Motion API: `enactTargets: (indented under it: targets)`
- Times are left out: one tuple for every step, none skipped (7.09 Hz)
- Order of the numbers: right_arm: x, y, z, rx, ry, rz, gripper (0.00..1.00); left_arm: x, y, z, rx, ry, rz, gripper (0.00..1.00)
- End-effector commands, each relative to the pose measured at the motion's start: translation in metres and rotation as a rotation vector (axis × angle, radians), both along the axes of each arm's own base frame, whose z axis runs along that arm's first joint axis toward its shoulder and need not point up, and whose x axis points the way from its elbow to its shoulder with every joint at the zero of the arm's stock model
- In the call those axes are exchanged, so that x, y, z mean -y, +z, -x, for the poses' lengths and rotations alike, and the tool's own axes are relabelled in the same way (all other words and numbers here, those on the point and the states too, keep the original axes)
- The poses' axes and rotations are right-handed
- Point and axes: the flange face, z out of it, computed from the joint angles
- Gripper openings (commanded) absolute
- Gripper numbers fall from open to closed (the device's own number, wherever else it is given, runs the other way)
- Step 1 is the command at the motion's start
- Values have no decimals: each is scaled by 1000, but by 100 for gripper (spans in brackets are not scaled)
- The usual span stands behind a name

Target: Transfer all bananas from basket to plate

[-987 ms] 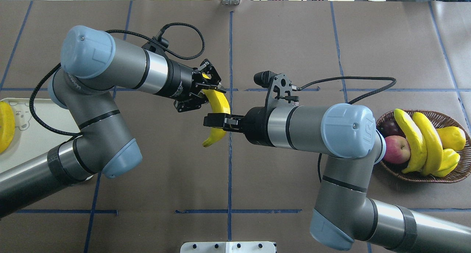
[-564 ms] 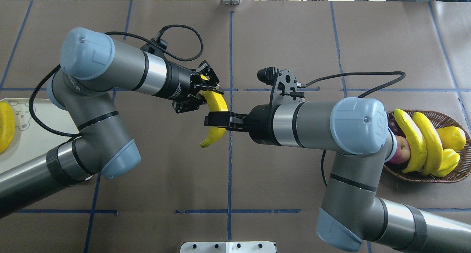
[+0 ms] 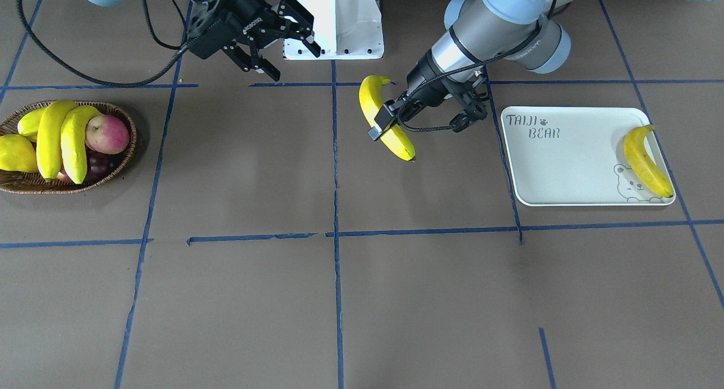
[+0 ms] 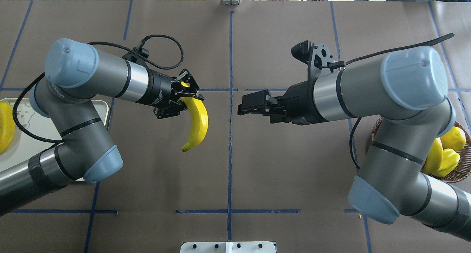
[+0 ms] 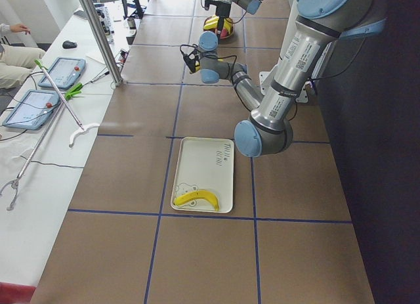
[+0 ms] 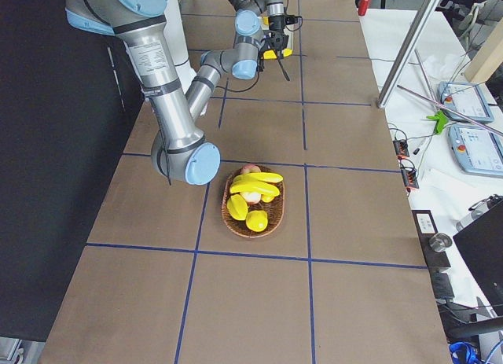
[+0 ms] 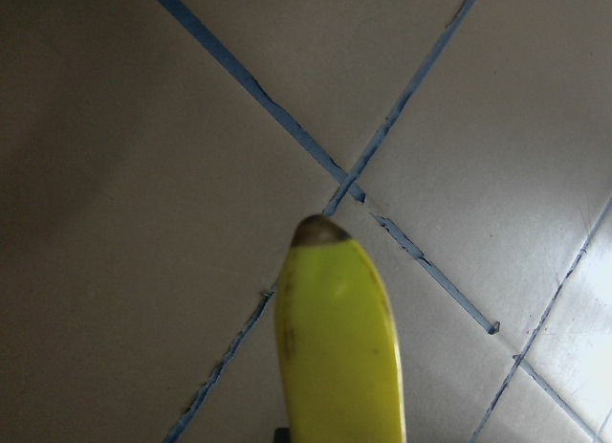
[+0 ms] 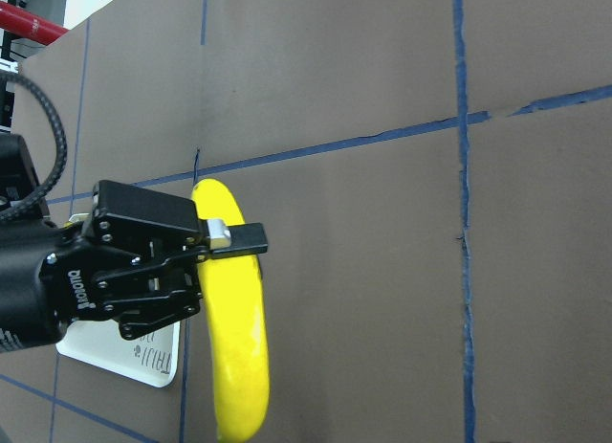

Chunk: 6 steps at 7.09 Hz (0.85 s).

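Banana now only in left fingers

Bright, even overhead light in the fixed views, with soft shadows on the table. Left wrist view goes soft: the banana is blurred up close, with white glare at right.

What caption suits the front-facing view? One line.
Left tool holds a banana between basket and tray; right tool open.
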Motion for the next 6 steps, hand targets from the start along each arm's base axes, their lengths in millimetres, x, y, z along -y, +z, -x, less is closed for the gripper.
enactTargets:
  targets:
    - [19,44,-39,-73,41,65,100,10,56,21,90,-115,9,0]
    - [19,61,-48,-126,42,85,100,4,91,33,164,-93,-67,0]
    - [15,72,-57,-197,25,61,100,-6,134,63,243,-68,-122,0]
    - [12,77,-69,-293,2,31,100,-10,177,90,315,-25,-156,0]
    - [11,79,-86,-399,-28,8,100,-12,207,117,353,16,-169,0]
    - [6,84,-101,-502,-89,-43,100,-17,231,133,384,63,-198,0]
